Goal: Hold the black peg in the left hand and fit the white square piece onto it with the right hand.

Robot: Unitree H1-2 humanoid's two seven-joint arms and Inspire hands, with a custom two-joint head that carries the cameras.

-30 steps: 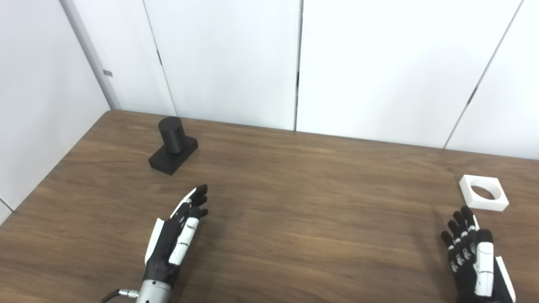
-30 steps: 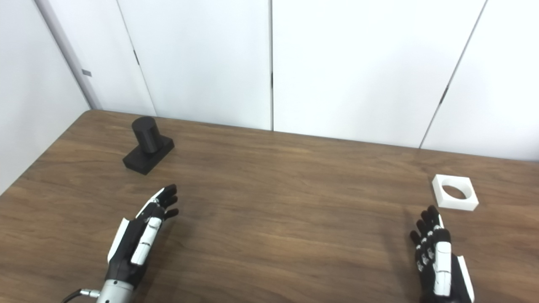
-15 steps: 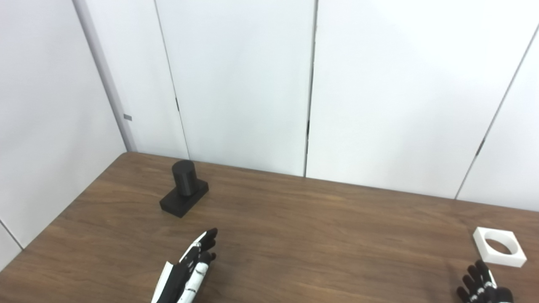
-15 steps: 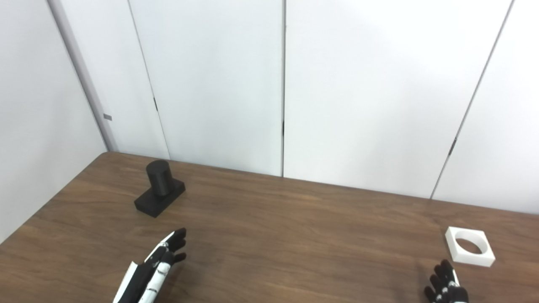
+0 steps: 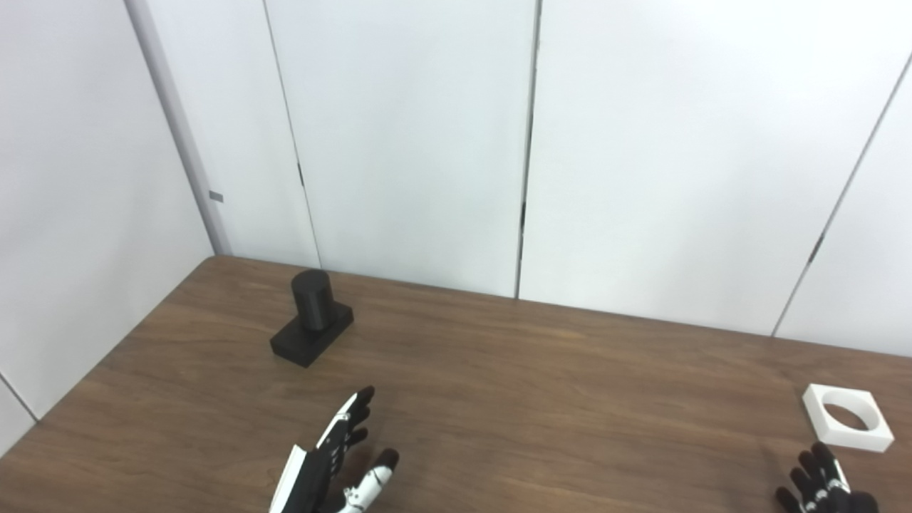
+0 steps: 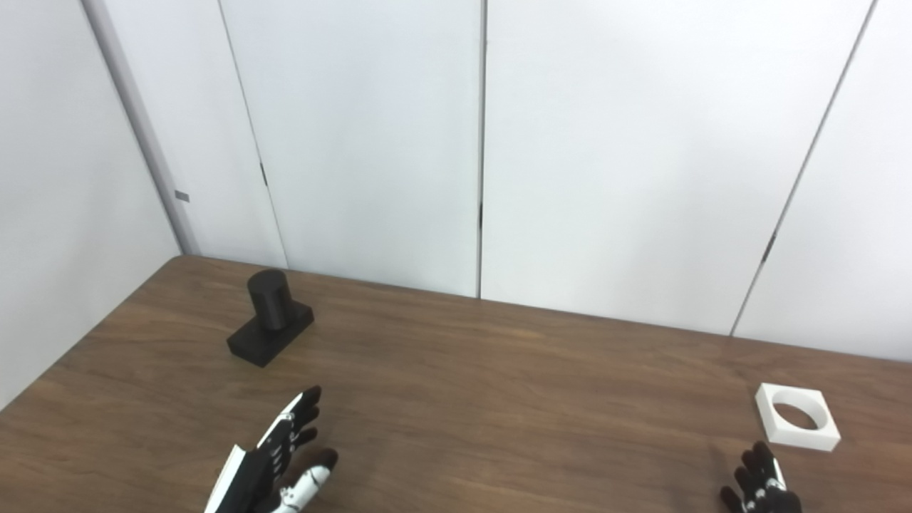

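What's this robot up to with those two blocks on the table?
Nothing is being held yet. The black peg stands far left on the table, and the white piece lies flat at the far right. The left hand is open, short of the peg; the right hand is open just short of the white piece.
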